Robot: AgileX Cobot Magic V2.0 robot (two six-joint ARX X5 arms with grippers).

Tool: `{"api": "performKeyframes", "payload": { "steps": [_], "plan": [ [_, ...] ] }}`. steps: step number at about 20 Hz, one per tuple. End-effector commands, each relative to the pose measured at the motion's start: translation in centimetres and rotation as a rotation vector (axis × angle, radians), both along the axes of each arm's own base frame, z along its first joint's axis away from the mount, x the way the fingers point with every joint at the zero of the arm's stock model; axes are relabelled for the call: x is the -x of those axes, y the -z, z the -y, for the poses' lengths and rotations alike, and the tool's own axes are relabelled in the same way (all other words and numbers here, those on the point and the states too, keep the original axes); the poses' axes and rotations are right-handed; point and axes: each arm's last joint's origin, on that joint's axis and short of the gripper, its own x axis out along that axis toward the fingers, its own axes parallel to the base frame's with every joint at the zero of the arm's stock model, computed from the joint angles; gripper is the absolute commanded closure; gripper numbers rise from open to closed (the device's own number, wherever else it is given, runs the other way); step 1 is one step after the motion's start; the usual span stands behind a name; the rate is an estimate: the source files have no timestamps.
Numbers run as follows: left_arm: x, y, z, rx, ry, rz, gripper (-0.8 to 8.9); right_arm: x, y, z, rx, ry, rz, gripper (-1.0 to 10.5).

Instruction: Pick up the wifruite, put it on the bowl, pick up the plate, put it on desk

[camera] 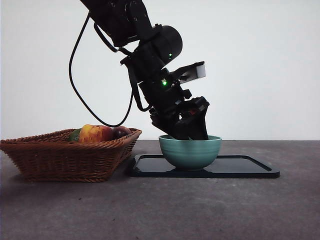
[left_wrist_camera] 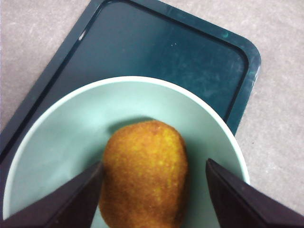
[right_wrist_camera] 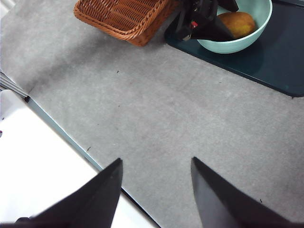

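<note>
The wifruite [left_wrist_camera: 145,175], a dull orange-brown oval fruit, lies inside the teal-green bowl [camera: 190,152], also seen in the right wrist view [right_wrist_camera: 240,21]. The bowl stands on the plate [camera: 250,167], a flat dark teal tray with a raised rim, on the desk [camera: 200,210]. My left gripper [left_wrist_camera: 153,162] reaches down into the bowl, open, with one jaw on each side of the fruit and a gap at the right jaw. My right gripper [right_wrist_camera: 156,159] hangs open over bare desk near its edge, holding nothing.
A brown wicker basket [camera: 65,155] stands left of the plate, almost touching it, with a red-yellow apple [camera: 95,133] and a dark plum [camera: 121,131] inside. A white surface [right_wrist_camera: 38,156] borders the desk beside the right gripper.
</note>
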Motion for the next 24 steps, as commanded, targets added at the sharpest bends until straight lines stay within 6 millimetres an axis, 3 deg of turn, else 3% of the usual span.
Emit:
{"api": "performKeyframes", "payload": {
  "steps": [1,7,12,15,19,24],
  "plan": [
    [-0.2,0.6,0.8,-0.007,0.022,0.009,4.75,0.0,-0.3,-0.1,-0.001,-0.013,0.015,7.2],
    [-0.3,1.4,0.9,-0.033,0.012,0.001,4.8,0.0,-0.3,-0.1,-0.001,-0.013,0.015,7.2],
    [-0.5,1.2,1.0,-0.015,0.01,0.023,6.46,0.0,-0.3,-0.1,-0.001,-0.013,0.016,7.2],
    [-0.7,0.5,1.1,-0.001,0.003,0.031,6.69,0.0,-0.3,-0.1,0.0,-0.014,0.018,7.2],
    [-1.0,-2.3,1.0,0.069,-0.069,0.031,6.69,0.0,-0.3,-0.1,0.002,-0.01,0.025,7.2],
    [-0.2,-9.0,-1.3,0.192,-0.171,0.047,6.69,-0.1,-0.3,-0.1,0.003,-0.011,0.028,7.2]
  ]
}}
